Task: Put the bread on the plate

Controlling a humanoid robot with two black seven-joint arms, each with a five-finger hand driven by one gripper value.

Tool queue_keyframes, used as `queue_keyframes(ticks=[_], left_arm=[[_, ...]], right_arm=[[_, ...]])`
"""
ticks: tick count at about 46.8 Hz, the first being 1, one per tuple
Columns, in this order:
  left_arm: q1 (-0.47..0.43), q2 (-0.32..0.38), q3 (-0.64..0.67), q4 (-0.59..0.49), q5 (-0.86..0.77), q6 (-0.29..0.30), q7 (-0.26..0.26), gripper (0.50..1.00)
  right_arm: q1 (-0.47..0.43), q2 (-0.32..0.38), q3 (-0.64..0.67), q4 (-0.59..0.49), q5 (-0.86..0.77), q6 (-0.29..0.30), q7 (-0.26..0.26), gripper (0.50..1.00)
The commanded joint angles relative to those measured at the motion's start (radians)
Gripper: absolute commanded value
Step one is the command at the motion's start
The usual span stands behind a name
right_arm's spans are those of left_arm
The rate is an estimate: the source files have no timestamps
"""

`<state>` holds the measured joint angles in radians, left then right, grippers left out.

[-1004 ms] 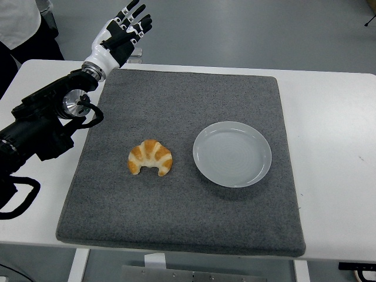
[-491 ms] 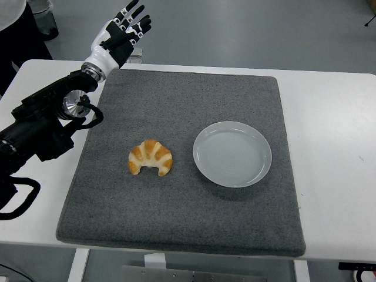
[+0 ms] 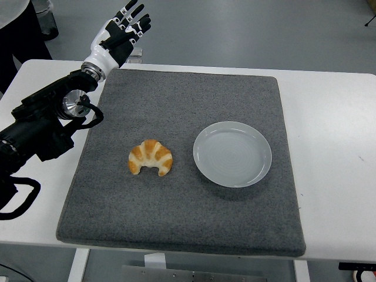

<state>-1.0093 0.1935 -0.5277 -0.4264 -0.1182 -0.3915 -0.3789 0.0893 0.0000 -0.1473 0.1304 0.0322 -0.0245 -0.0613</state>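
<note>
A golden croissant (image 3: 151, 157) lies on the grey mat (image 3: 182, 106), left of centre. An empty pale plate (image 3: 232, 154) sits on the mat to its right, a short gap between them. My left hand (image 3: 120, 34) is raised beyond the mat's far left corner, fingers spread and holding nothing, well away from the croissant. Its black arm (image 3: 44, 123) comes in from the left edge. My right arm is out of view.
The mat covers most of the white table (image 3: 332, 135); bare table shows at the right and left. A person (image 3: 17, 23) in dark clothing stands at the top left corner, near my left arm.
The person at the top left has shifted a little. My left hand, the croissant and the plate have not moved.
</note>
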Motion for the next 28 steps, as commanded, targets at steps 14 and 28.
queue_keyframes(ticks=[14, 28], left_arm=[[0.001, 0.001, 0.000, 0.000, -0.003, 0.000, 0.000, 0.992], [0.003, 0.009, -0.002, 0.000, -0.006, 0.002, 0.000, 0.992]], right_arm=[[0.000, 0.000, 0.000, 0.000, 0.000, 0.000, 0.000, 0.930], [0.000, 0.000, 0.000, 0.000, 0.000, 0.000, 0.000, 0.932]])
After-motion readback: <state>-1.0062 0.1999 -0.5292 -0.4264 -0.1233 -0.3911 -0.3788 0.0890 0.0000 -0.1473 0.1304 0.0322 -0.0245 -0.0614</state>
